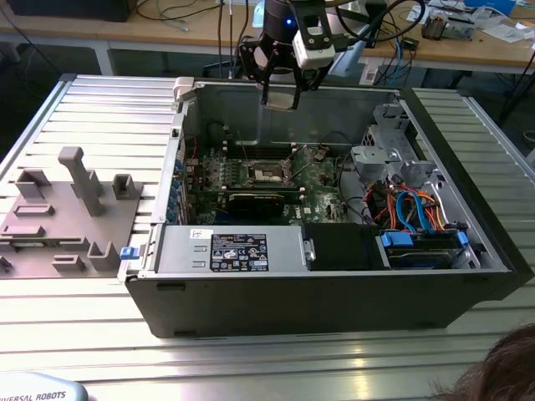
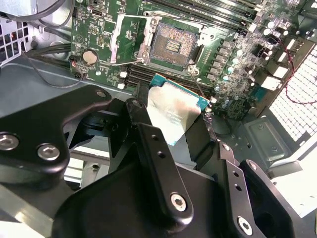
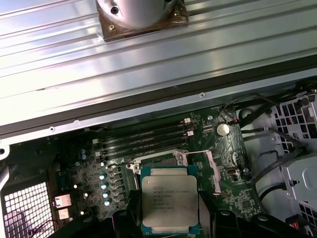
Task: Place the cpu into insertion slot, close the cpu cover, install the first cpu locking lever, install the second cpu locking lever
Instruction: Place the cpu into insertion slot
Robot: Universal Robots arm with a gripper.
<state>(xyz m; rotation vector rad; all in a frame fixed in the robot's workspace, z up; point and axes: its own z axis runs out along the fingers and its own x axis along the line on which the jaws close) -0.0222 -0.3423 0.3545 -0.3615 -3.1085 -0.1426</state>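
Cpu (image 3: 171,201) was clamped by two opposite edges between the black fingers (image 2: 134,113) of the gripper (image 2: 171,121), its silver top facing up in the first wrist view. The cpu hung in the air above the insertion slot (image 2: 171,45), well apart from it. The insertion slot lay uncovered, its dark contact field showing. The cpu cover (image 2: 119,42) stood swung open just beside the insertion slot. In the exterior view the gripper (image 1: 280,90) hovered high over the insertion slot (image 1: 269,173) inside the open computer case (image 1: 334,284)
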